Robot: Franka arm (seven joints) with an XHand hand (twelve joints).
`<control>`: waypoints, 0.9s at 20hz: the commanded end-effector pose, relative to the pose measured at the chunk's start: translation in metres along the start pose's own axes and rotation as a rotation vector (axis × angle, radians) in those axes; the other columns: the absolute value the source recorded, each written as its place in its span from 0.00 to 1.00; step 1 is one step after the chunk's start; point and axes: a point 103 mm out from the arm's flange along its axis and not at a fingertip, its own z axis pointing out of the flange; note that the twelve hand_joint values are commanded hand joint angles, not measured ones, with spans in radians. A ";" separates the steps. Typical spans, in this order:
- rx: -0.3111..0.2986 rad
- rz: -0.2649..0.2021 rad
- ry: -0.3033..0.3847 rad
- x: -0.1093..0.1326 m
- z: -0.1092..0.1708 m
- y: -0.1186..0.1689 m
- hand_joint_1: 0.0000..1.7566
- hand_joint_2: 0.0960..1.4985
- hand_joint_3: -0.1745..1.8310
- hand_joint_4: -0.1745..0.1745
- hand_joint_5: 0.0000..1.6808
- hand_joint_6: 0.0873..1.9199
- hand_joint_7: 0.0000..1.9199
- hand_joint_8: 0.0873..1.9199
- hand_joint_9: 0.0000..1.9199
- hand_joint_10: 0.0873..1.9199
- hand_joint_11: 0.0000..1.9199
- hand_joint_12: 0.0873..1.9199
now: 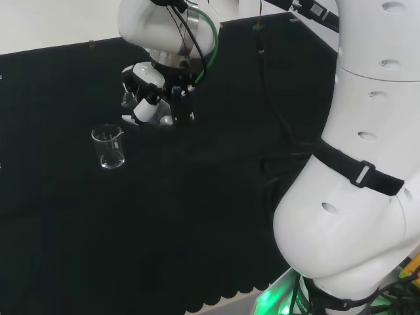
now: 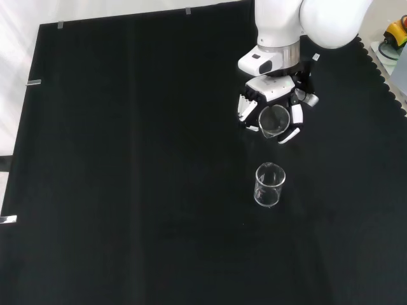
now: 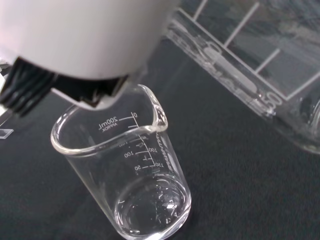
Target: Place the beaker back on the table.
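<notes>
A clear glass beaker [image 2: 273, 121] is held above the cloth with the hand [image 2: 273, 88] shut on it, white fingers curled round its sides. In the head view the hand [image 1: 152, 98] sits under the wrist with the held beaker [image 1: 128, 98] faintly visible at its left. A second clear beaker [image 2: 269, 185] stands upright on the cloth just in front of the hand, apart from it; it looks empty. In the head view this standing beaker [image 1: 109, 147] is below and left of the hand. The wrist view has the standing beaker [image 3: 135, 180] close, the held beaker [image 3: 260, 65] tilted, and the hand [image 3: 85, 35] blurred.
The arm's white links [image 1: 361, 164] take up the right of the head view. The black cloth [image 2: 127, 159] stretches wide to the left in the front view, with its scalloped edge [image 2: 381, 70] at the right. A yellow object [image 2: 397, 32] lies beyond that edge.
</notes>
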 end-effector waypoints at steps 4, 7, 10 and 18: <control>-0.012 -0.004 0.046 -0.003 0.015 0.003 0.79 0.29 0.68 0.00 0.48 1.00 0.77 1.00 0.82 0.76 0.66 0.65; -0.043 -0.003 0.075 -0.004 0.020 0.003 0.79 0.29 0.68 0.00 0.48 1.00 0.77 1.00 0.82 0.76 0.66 0.65; -0.067 0.003 0.105 -0.005 0.023 0.002 0.79 0.29 0.68 0.00 0.47 1.00 0.77 1.00 0.82 0.76 0.66 0.65; -0.135 0.061 0.177 -0.019 0.035 0.000 0.78 0.29 0.68 0.00 0.47 1.00 0.77 1.00 0.82 0.74 0.67 0.64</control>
